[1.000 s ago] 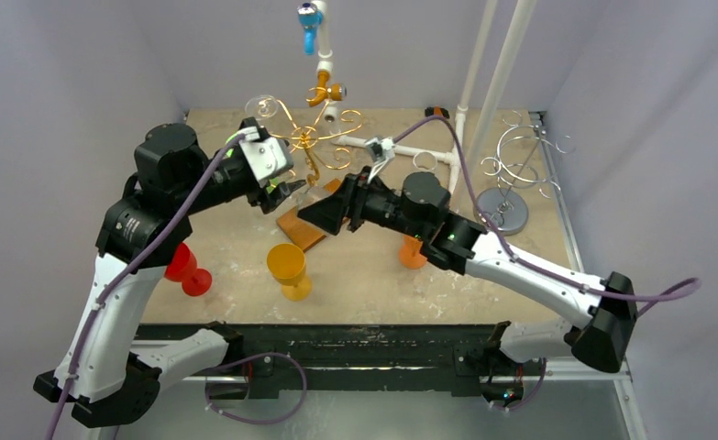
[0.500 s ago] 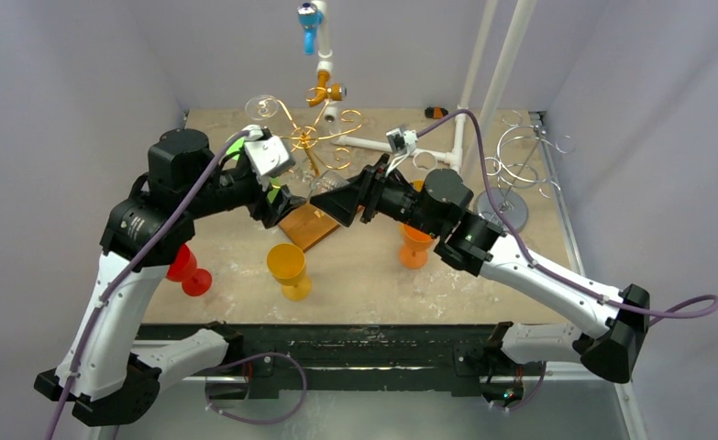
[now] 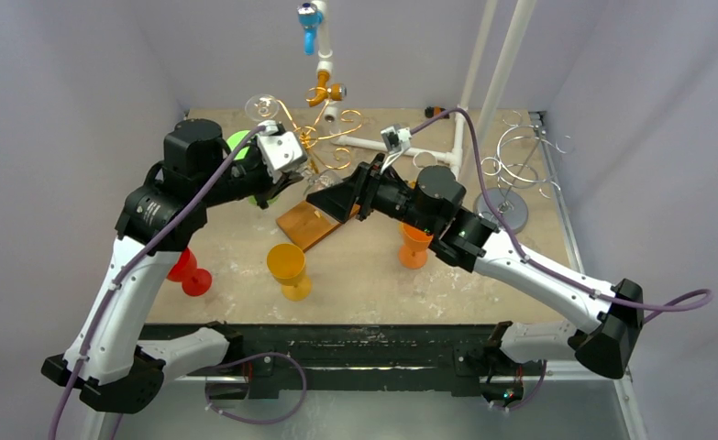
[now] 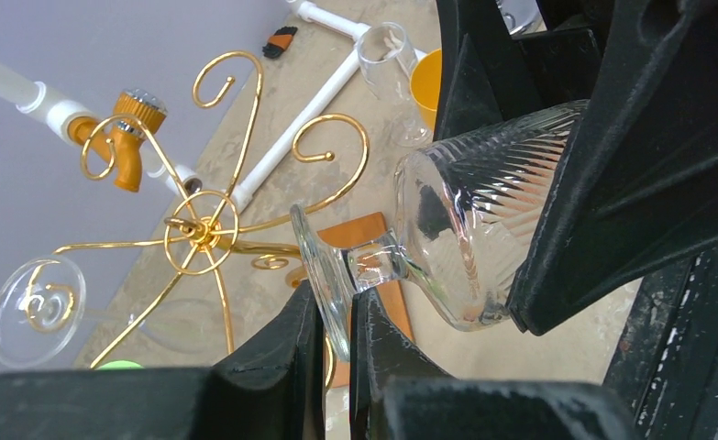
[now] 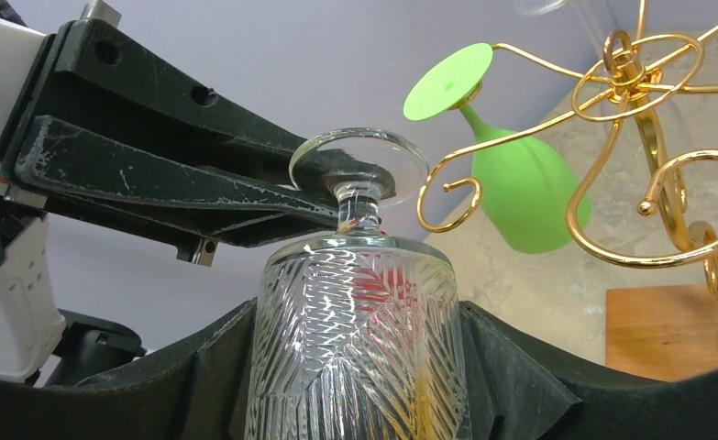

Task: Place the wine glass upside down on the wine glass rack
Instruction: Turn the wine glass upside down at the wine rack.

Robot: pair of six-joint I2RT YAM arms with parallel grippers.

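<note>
Ribbed wine glass, bowl in right gripper, foot pinched (left gripper)

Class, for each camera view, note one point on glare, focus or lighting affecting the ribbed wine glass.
Left wrist: the clear ribbed wine glass is sharp, with glints on its ribs. Right wrist: it fills the foreground, red refracted through it; the green wine glass is crisp. Top external: soft, even light, and it almost vanishes.
</note>
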